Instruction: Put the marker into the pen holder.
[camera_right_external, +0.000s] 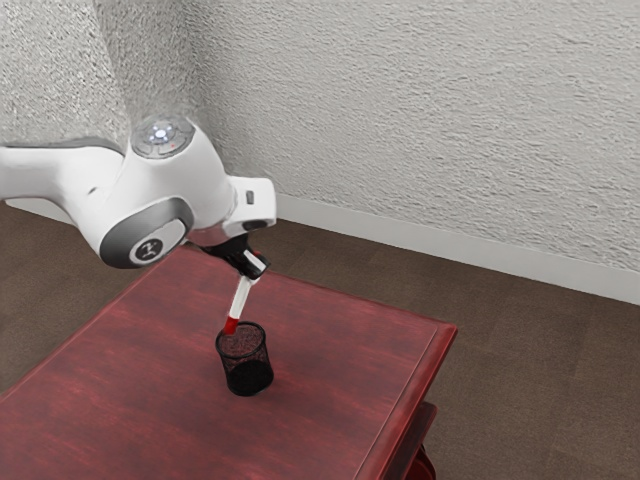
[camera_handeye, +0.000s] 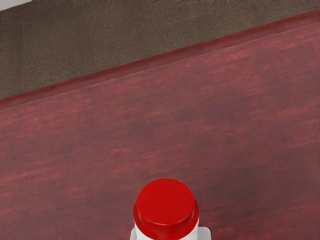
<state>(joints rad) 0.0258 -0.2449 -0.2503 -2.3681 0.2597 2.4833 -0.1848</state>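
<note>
Red table (camera_right_external: 340, 400) below; marker (camera_right_external: 241, 298) steeply tilted, red end (camera_right_external: 230, 326) down.

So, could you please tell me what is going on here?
The robot arm has a white marker held in its hand, with the red end slanting down to the rim of the black mesh pen holder on the red table. I can't tell whether that end is inside yet, and the marker has not been released.
</note>
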